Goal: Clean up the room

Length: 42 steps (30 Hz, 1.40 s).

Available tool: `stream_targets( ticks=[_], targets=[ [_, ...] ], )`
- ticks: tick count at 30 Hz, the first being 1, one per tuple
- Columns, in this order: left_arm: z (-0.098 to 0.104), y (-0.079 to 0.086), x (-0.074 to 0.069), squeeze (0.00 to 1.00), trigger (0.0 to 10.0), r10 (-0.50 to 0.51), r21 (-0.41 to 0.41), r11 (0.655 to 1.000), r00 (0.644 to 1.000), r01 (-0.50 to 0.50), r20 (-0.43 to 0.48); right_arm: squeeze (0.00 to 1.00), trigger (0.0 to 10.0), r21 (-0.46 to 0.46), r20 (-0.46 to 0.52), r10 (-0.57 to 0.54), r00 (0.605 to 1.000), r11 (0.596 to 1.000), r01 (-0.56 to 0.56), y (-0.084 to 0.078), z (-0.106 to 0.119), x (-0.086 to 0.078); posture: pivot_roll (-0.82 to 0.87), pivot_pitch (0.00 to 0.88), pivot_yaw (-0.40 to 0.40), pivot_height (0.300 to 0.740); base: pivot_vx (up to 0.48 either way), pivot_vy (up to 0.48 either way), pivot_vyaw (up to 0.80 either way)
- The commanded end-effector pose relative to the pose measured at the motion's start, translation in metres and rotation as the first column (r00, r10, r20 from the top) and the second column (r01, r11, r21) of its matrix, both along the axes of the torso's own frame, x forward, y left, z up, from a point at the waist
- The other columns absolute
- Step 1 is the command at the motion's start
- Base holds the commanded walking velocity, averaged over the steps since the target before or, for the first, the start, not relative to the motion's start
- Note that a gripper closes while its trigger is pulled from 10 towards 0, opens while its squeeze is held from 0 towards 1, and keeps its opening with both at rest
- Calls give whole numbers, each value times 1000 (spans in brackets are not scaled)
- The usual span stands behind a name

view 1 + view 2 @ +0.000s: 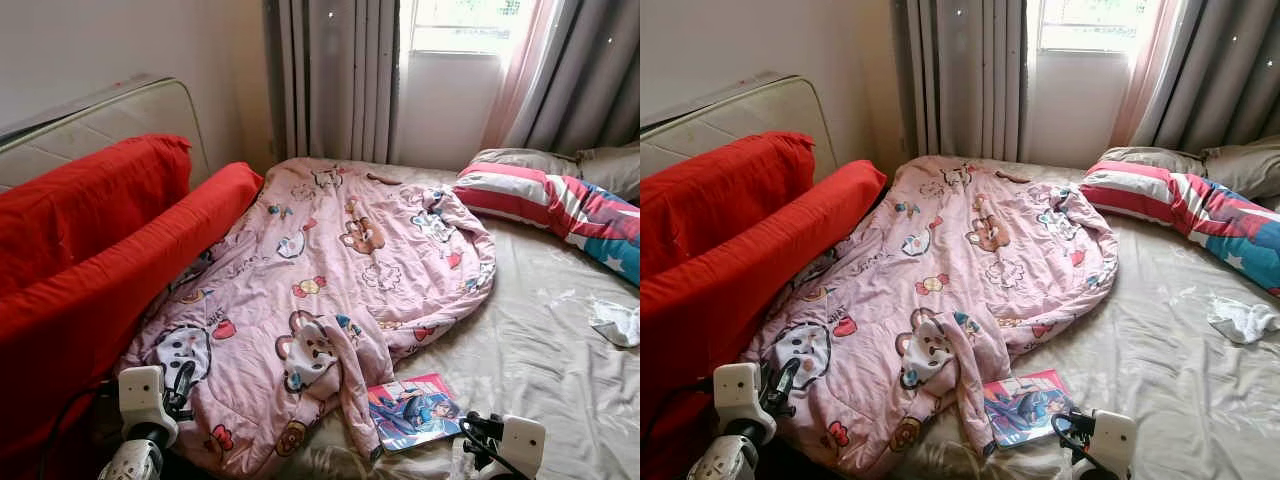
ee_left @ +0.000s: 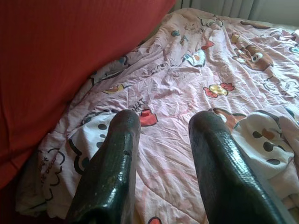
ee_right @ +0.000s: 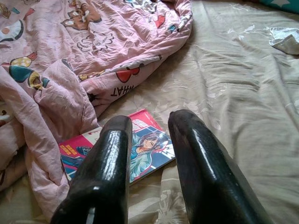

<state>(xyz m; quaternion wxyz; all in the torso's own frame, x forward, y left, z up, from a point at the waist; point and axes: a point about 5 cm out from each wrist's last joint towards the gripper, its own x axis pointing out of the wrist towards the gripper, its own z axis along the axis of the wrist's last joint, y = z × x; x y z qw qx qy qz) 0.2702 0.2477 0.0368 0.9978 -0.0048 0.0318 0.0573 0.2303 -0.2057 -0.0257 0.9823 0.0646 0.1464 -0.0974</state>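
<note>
**Desk:** What are the grippers doing?

**Photographer:** At the lower left of the frame the left gripper point(image 2: 161, 154) hangs over the pink cartoon quilt point(image 1: 320, 290), its two black fingers point(image 2: 112, 163) parted with nothing between them. At the lower right, the right gripper point(image 3: 149, 154) is poised above a comic book point(image 3: 140, 149), fingers likewise spread apart and holding nothing.

**Desk:** Where exactly is the book?

**Photographer:** It lies flat on the beige bedsheet point(image 1: 530, 350) at the lower centre of the frame, one edge tucked under the crumpled corner of the quilt.

**Desk:** And the quilt?

**Photographer:** It sprawls rumpled from the lower left up to the middle of the frame, its left edge pressed against a red cushion point(image 1: 110, 260) that fills the left side. Behind the cushion, upper left, a pale mattress point(image 1: 110, 115) leans on the wall.

**Desk:** The rest of the bed?

**Photographer:** A striped, star-patterned pillow point(image 1: 560, 205) lies at the right, near the quilt's far edge, with a grey pillow point(image 1: 530, 158) behind it. A small white cloth point(image 1: 615, 322) sits crumpled on the sheet at the right edge. Grey curtains point(image 1: 335, 75) and a bright window point(image 1: 460, 25) run across the top.
</note>
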Motion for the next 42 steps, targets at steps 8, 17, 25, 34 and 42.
stream_targets(
  ticks=[8, 17, 25, 34, 42],
  targets=[
    [42, -24, -29, 0, 10000, -21, 111, 994, 975, -3, 220, 0, 10000, -88, 180, 155, 971, 986, -141, 6, 38, 28, 50, 0, -73, 740, 0, 0, 0],
    [49, -27, -33, 0, 10000, -40, 113, 993, 984, 20, 174, 0, 10000, -61, 150, 106, 983, 993, -97, 4, 31, 16, 50, 20, -44, 740, 0, 0, 0],
    [61, -29, -23, 0, 10000, -130, 157, 982, 979, 105, 160, 0, 10000, 8, 120, 20, 993, 1000, -21, 12, 18, 2, 54, 28, 28, 740, 0, 0, 0],
    [64, -26, -10, 0, 10000, -152, 172, 977, 980, 128, 132, 0, 10000, 15, 149, -12, 989, 1000, 9, 19, 22, -2, -15, 28, 51, 740, 0, 0, 0],
    [52, -33, -14, 0, 10000, -131, 134, 984, 986, 117, 104, 0, 10000, -78, 173, 18, 985, 997, -5, 5, 32, 2, -29, 42, 35, 740, 0, 0, 0]
  ],
)
